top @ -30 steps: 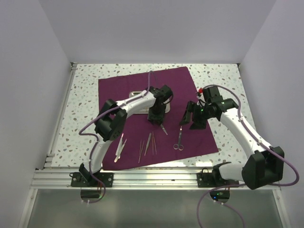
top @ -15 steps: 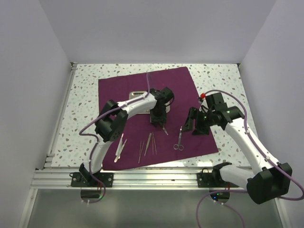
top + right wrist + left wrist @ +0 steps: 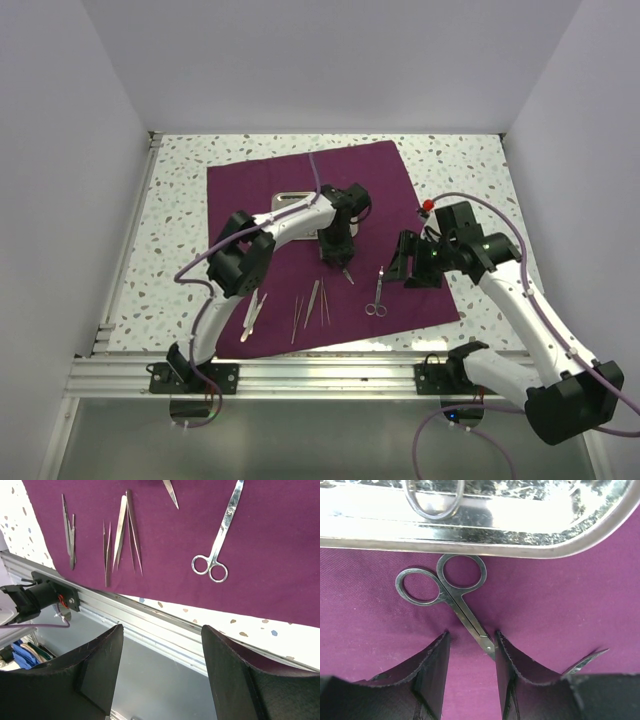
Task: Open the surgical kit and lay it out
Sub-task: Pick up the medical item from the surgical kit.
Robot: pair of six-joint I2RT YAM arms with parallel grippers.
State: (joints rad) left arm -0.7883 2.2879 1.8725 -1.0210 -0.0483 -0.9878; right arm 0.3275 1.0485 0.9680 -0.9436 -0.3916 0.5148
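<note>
L gripper (image 3: 471, 637) edged nearer, jaws apart astride small scissors (image 3: 454, 594) tip, no grip. R gripper (image 3: 161, 630) drew back, jaws wide, empty.

You have a plum-purple cloth wrap (image 3: 300, 190) on a white table (image 3: 180, 230) speckled with grey and dark flecks. Your steel tray (image 3: 530, 530) is mirror-bright silver, and the ring-handled scissors (image 3: 455, 592) are a duller silver-grey. The long scissors (image 3: 224, 530) and tweezers (image 3: 121, 520) shine pale silver. Your arms (image 3: 285, 215) are white with black joints, their cables (image 3: 188, 275) mauve. The left gripper (image 3: 470, 652) has matt black fingers (image 3: 432, 675). The rail (image 3: 320, 375) is bare silver-grey.
</note>
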